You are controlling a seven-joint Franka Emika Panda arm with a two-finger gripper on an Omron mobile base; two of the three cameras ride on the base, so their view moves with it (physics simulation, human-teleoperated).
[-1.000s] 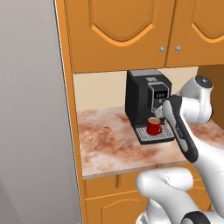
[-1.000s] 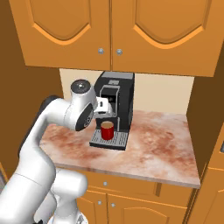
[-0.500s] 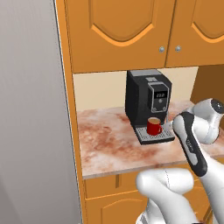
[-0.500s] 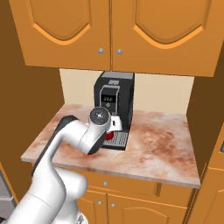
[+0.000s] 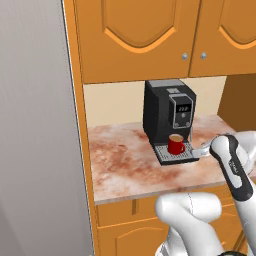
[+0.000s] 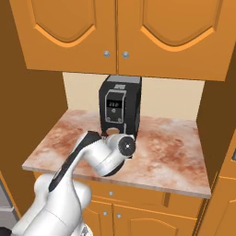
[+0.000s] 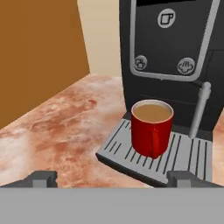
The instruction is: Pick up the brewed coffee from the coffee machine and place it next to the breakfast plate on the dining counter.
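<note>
The arm [image 5: 231, 165] rises from the lower right of the left base view, its white elbow bulging low in the frame and the forearm, with a dark strip along it, leaning up and to the left. The wrist bends so that the hand lies level, pointing at the coffee machine [image 5: 167, 117] from just in front of its drip tray. In the right base view the forearm climbs from lower left and the round wrist joint sits directly before the machine's base. In the hand view the gripper [image 7: 112, 177] has its jaws spread wide, the two dark fingertips [image 7: 42, 177] far apart and closed on nothing, both short of the machine's tray
</note>
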